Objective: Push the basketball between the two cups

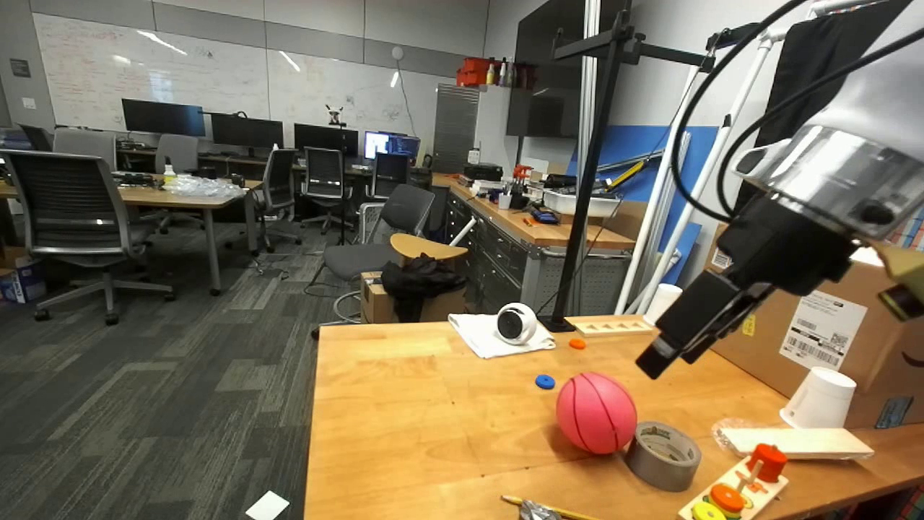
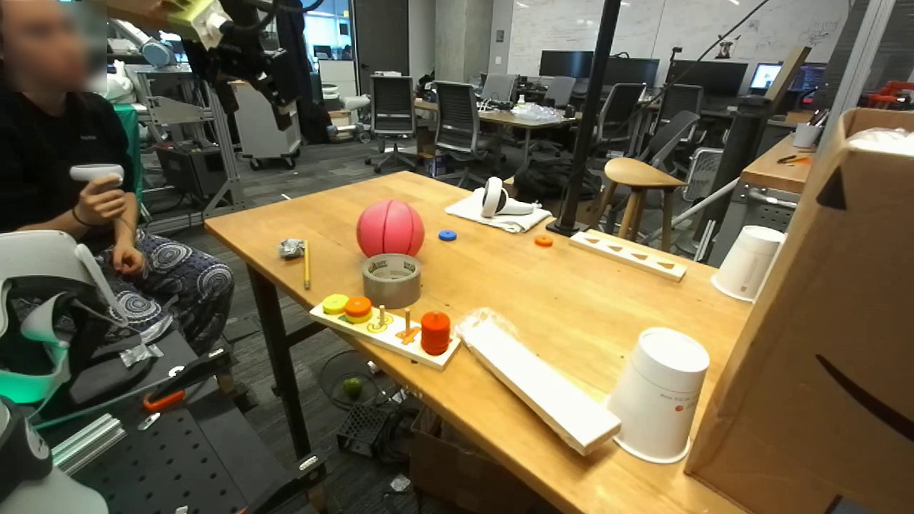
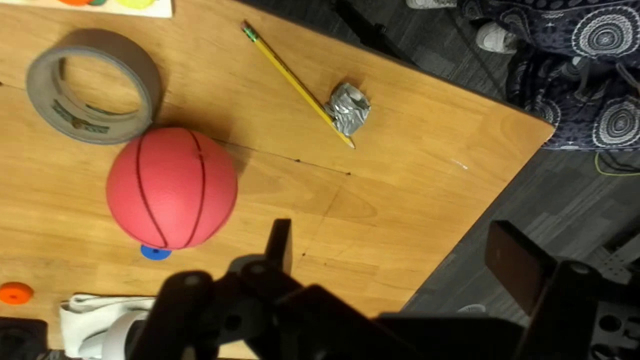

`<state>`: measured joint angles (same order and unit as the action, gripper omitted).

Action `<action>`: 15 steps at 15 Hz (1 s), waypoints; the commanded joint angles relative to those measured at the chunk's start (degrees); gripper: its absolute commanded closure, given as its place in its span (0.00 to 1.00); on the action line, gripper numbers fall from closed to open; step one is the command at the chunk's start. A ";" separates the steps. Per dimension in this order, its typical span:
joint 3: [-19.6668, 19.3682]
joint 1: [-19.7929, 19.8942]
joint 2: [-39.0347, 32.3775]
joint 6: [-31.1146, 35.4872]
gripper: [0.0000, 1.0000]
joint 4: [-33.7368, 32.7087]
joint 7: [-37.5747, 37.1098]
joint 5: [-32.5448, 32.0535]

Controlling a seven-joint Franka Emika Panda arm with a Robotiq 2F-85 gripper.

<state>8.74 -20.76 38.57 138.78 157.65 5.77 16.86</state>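
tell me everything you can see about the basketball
The basketball is a pinkish-red ball with dark curved seams and a matte, rubbery-looking surface. It rests on the wooden table, right beside the grey tape roll; whether they touch is hard to tell. The open jaws are clear of it.

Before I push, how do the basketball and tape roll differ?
The basketball is pinkish-red, the tape roll grey. The basketball is a sphere, the tape roll a ring with a hole. The basketball stands taller than the tape roll. Both rest on the wooden table.

Tape roll [image 2: 392, 290] blocks basketball [image 3: 172, 189], perhaps touching — opposite side free.
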 commanded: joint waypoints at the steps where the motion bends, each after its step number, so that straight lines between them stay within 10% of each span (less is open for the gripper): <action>1: -0.18 -4.19 -14.45 9.42 0.00 -6.14 2.88 2.22; 7: -0.59 -8.59 -33.48 13.49 0.00 -16.11 12.40 12.61; 15: 4.71 1.02 -44.04 11.25 0.00 -19.89 19.98 13.69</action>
<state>11.48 -23.96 -3.45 151.09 138.62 23.48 30.59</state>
